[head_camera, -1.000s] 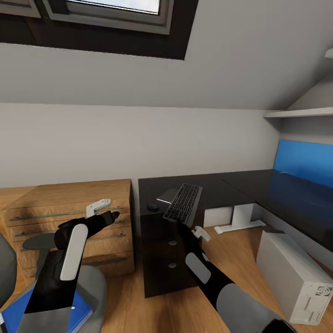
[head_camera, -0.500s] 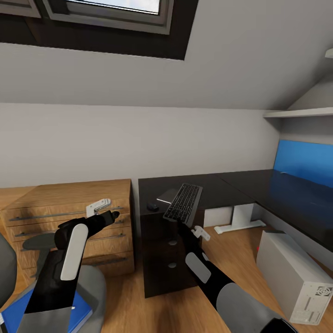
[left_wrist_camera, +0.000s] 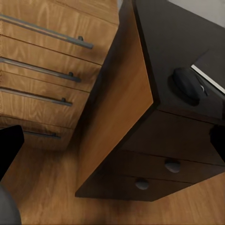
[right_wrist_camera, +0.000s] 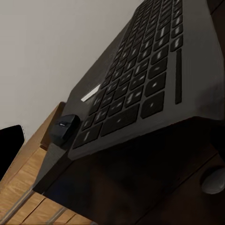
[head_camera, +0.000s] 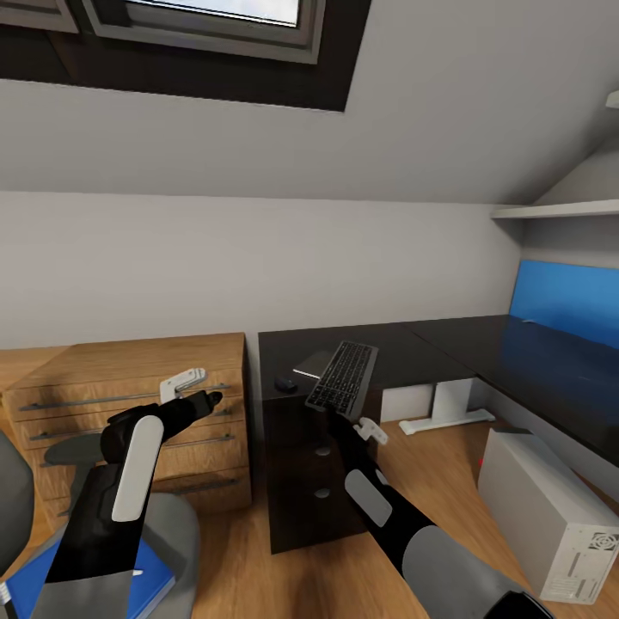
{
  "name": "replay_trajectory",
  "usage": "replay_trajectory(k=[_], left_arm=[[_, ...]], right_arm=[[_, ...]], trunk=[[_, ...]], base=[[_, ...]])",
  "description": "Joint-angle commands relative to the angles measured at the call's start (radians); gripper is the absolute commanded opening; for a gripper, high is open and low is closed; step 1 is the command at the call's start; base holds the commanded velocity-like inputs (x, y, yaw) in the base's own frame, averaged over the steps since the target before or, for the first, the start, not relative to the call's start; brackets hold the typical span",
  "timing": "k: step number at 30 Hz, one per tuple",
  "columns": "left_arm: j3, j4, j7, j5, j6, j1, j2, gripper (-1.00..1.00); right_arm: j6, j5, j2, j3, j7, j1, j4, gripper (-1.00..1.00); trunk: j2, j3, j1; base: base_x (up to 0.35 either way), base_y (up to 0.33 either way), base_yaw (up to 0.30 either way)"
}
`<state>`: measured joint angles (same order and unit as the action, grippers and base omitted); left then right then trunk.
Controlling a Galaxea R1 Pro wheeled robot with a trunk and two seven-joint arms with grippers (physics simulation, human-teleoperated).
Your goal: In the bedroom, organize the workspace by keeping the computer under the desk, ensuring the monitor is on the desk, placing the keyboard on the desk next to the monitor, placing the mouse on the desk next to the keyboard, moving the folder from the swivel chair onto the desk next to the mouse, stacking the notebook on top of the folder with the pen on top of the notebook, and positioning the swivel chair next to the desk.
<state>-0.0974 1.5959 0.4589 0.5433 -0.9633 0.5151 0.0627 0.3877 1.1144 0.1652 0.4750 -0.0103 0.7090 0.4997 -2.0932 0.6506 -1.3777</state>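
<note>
The keyboard (head_camera: 342,376) lies on the desk (head_camera: 413,348). It should be kept flat, clear of the mouse (head_camera: 284,384); the left gripper's (head_camera: 187,384) state cannot be told

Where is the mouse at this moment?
In the head view, the mouse lies on the left end of the black desk, near its front edge, just left of the keyboard.

I'm looking at a home attic room set up as a study: a sloped ceiling with a skylight (head_camera: 215,21), wood floor (head_camera: 258,559), a wooden drawer chest (head_camera: 120,387), a black L-shaped desk (head_camera: 447,344), and a tower computer (head_camera: 550,524).
</note>
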Motion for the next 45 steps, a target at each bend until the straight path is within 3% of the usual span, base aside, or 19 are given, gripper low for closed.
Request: replay_trajectory(k=[1, 39, 45], left_arm=[[-0.001, 0.001, 0.008, 0.01, -0.003, 0.001, 0.001, 1.0], [-0.006, 0.024, 0.0, 0.013, 0.006, 0.001, 0.003, 1.0], [-0.003, 0.024, 0.0, 0.014, 0.006, 0.001, 0.004, 1.0]], right_arm=[[0.007, 0.011, -0.001, 0.007, -0.003, 0.001, -0.001, 1.0], [0.007, 0.01, -0.005, 0.004, -0.013, 0.001, -0.003, 1.0], [0.007, 0.011, -0.006, 0.004, -0.013, 0.001, -0.003, 1.0]], trunk=[[-0.001, 0.001, 0.0], [-0.001, 0.001, 0.0], [-0.043, 0.02, -0.023]], base=[[0.0, 0.014, 0.0], [0.0, 0.001, 0.0], [0.0, 0.0, 0.0]])
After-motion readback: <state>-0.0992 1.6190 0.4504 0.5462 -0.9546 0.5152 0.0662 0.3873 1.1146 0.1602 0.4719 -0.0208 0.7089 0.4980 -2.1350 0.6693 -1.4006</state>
